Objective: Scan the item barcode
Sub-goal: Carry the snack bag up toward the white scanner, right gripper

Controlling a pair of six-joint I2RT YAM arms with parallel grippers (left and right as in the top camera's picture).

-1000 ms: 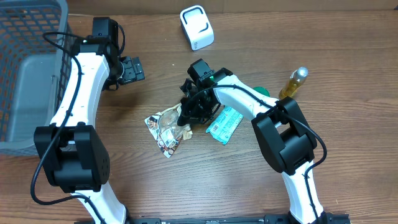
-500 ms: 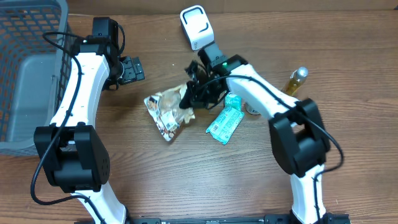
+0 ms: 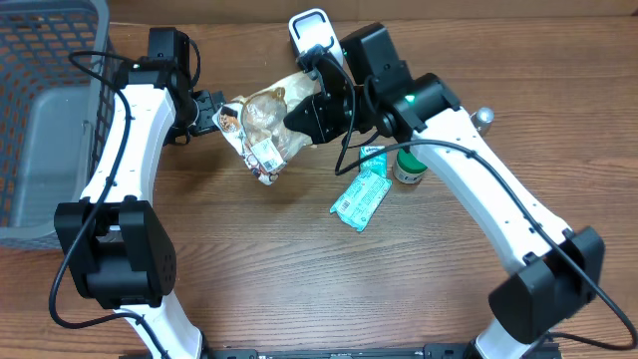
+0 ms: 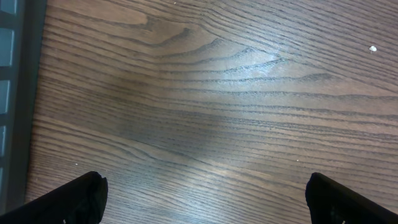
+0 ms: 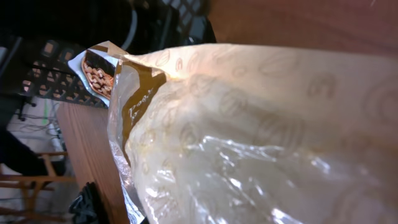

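The right gripper (image 3: 304,115) pinches the bag (image 3: 261,130) by its right end; its fingers are pressed together and hard to pick out against the dark housing. The bag is crinkled, clear and tan, with a white label at its lower corner whose print is too small to read. It is held above the desk (image 3: 249,289) near the far edge, just left of the scanner (image 3: 311,28), which the arm partly covers. The left gripper (image 3: 204,112) is spread wide, holding nothing.
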